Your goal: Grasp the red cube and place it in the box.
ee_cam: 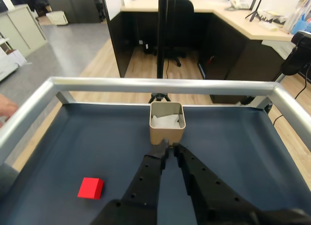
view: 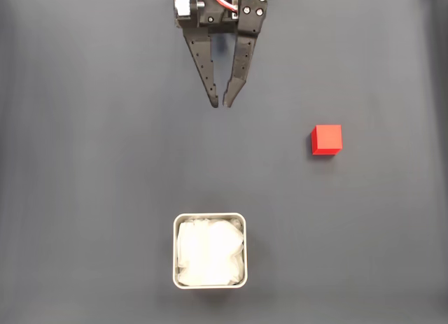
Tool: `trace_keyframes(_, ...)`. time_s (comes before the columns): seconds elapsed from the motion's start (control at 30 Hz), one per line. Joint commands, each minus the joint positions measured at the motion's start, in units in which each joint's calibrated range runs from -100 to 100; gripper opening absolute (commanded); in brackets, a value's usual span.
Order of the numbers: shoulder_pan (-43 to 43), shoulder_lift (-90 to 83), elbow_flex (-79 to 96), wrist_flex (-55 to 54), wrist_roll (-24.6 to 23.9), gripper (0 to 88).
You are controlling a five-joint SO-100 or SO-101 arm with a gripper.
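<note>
The red cube (view: 327, 139) rests on the dark mat at the right of the fixed view, and at the lower left in the wrist view (ee_cam: 91, 187). The box (view: 209, 215), with its beige rim and white lining, stands at the bottom centre of the fixed view. In the wrist view it sits straight ahead of the fingertips (ee_cam: 166, 134). My gripper (view: 220, 103) hangs at the top centre, pointing toward the box, well left of the cube. Its black fingers meet at the tips (ee_cam: 170, 146) with nothing between them, so it is shut.
A silver metal rail (ee_cam: 160, 85) frames the dark blue-grey mat (view: 105, 163). A person's hand (ee_cam: 6, 106) shows at the left edge beyond the rail. Office desks and a chair (ee_cam: 180, 16) stand further off.
</note>
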Motion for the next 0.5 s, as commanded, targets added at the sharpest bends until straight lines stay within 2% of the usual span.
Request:
trace_keyframes(0.0,0.1,5.1,-8.3,5.8,0.4,0.0)
trace_keyframes(0.23,-0.6,10.4,-12.6,12.2,0.5,0.0)
trace_keyframes(0.47,-5.7,11.7,-12.7,13.5,0.6,0.0)
